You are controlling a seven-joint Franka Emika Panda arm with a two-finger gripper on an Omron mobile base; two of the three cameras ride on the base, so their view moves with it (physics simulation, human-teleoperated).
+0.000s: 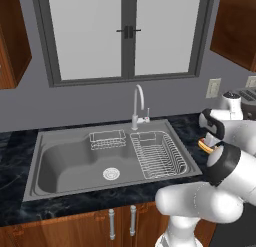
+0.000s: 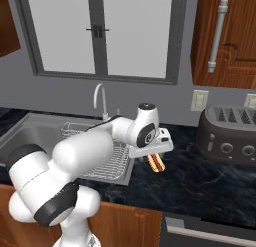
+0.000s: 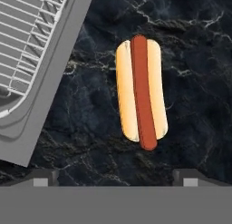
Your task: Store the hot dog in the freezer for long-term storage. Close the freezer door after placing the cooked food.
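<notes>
Lying on the dark marble tabletop (image 3: 190, 60), the hot dog (image 3: 140, 92) sits just right of the grey sink (image 1: 75, 163) and its wire dish rack (image 2: 107, 161), left of the toaster (image 2: 227, 133). Gripper (image 3: 115, 180) hovers above it, fingers apart, not touching, sausage ahead of the fingertips (image 3: 43, 178).

Counter (image 3: 195, 60) bare around hot dog (image 3: 141, 94) (sink (image 3: 50, 82) beside).

The tabletop (image 3: 190, 32) is glossy black marble veined white. Left of it, the sink (image 1: 65, 163) is matt grey metal, its rack (image 1: 159, 156) shiny wire; cabinets (image 2: 235, 41) are polished wood.
</notes>
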